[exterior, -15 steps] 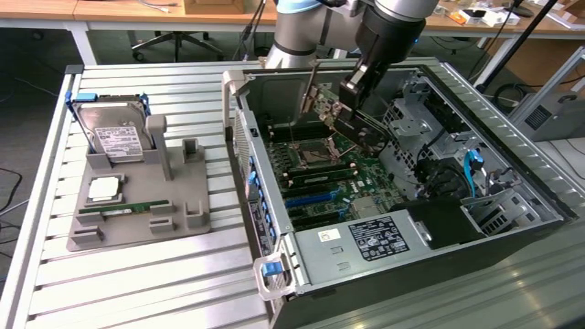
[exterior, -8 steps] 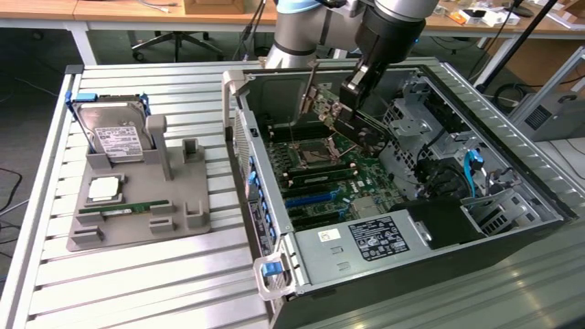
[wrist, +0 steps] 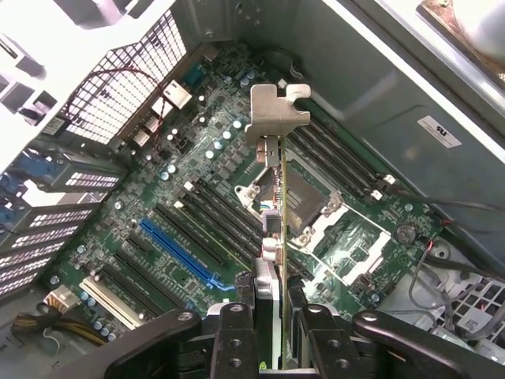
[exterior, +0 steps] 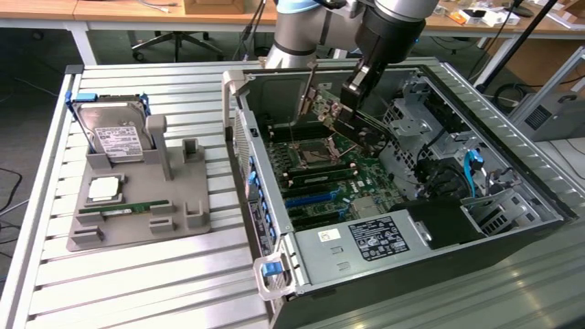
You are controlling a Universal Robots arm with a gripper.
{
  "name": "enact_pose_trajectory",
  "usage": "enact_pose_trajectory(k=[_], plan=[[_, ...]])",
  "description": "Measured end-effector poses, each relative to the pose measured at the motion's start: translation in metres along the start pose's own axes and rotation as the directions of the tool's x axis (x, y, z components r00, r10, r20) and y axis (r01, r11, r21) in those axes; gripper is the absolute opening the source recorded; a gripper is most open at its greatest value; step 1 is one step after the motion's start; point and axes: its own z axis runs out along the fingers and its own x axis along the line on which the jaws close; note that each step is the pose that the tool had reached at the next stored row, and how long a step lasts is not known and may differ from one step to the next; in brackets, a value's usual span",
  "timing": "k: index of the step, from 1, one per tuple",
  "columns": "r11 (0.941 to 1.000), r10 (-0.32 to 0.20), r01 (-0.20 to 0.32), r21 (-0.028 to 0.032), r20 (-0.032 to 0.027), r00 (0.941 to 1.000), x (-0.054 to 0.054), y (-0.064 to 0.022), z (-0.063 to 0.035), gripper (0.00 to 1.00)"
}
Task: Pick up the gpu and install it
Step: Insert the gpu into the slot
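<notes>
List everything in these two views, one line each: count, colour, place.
graphics card: one, dark green with a silver bracket, held above the motherboard inside the case
computer case: one, grey and black, open, exterior view's right
motherboard: one, green, on the case floor
power supply: one, silver, at the case end nearest the exterior camera
holder: one, grey, on the table, exterior view's left
hard drive: one, silver with a white label, propped in the holder
memory stick: one, green, lying in the holder
processor: one, silver, on the holder
table: one, silver slats, under the holder
arm: one, grey, reaching into the case
hand: one, black, shut on the graphics card
</notes>
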Motion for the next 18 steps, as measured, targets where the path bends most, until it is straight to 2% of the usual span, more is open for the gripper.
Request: enact_pose_trajectory(k=[18], plan=[[0.9978, -0.067, 0.067, -0.0017, -0.0045, 0.9978, 0.0, 0.0, 0.0003, 0.27]])
